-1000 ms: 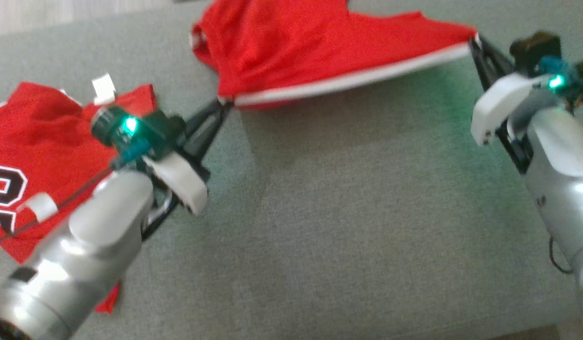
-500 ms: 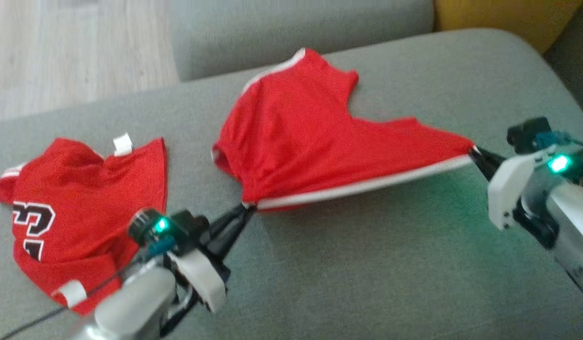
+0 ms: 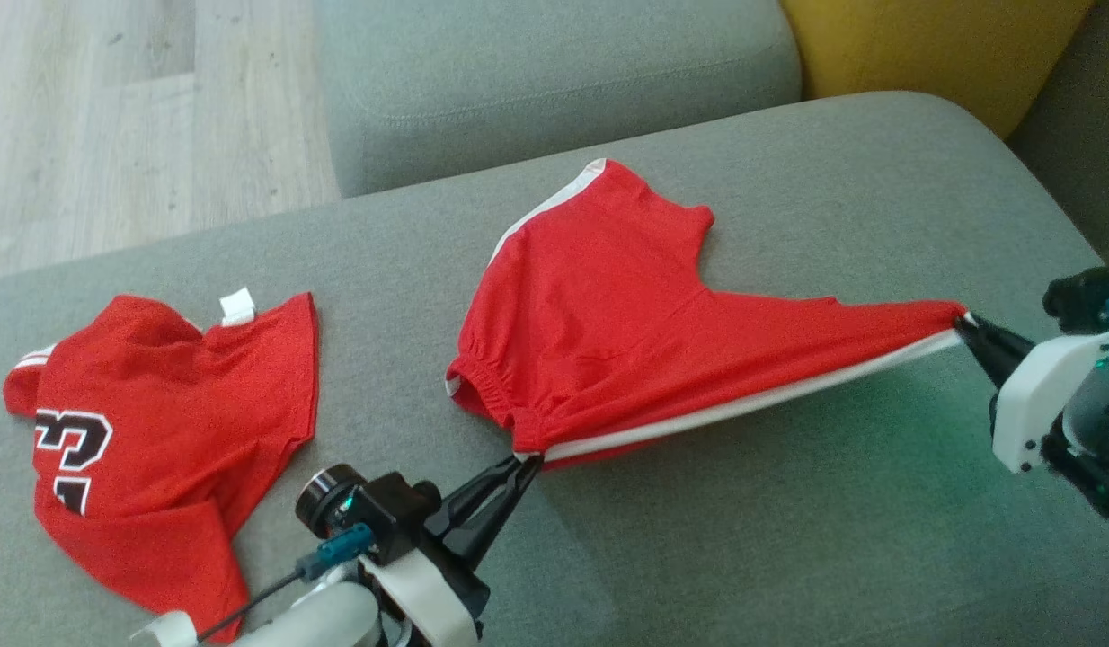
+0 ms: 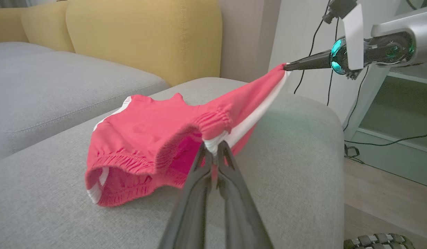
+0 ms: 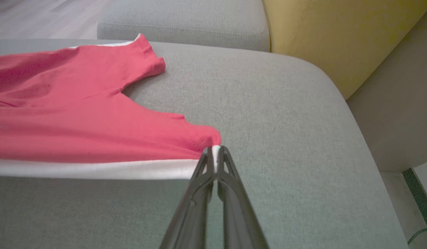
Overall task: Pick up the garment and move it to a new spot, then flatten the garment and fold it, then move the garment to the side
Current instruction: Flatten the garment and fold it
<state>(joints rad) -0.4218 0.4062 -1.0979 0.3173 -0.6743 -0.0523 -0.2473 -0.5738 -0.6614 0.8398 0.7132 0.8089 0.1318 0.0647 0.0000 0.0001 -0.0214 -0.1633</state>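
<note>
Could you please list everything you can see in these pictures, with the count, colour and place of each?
shorts: one, red with a white side stripe, middle of the seat cushion, stretched between both grippers, far part resting on the cushion
jersey: one, red with a black-and-white number, lying to the robot's left, apart from the shorts
seat cushion: one, grey, under both garments
further cushion: one, grey, beyond the seat cushion
yellow cushion: at least one, far right
floor: pale wood, far left
left gripper: one, dark, shut on the shorts' near left corner
right gripper: one, dark, shut on the shorts' right corner
</note>
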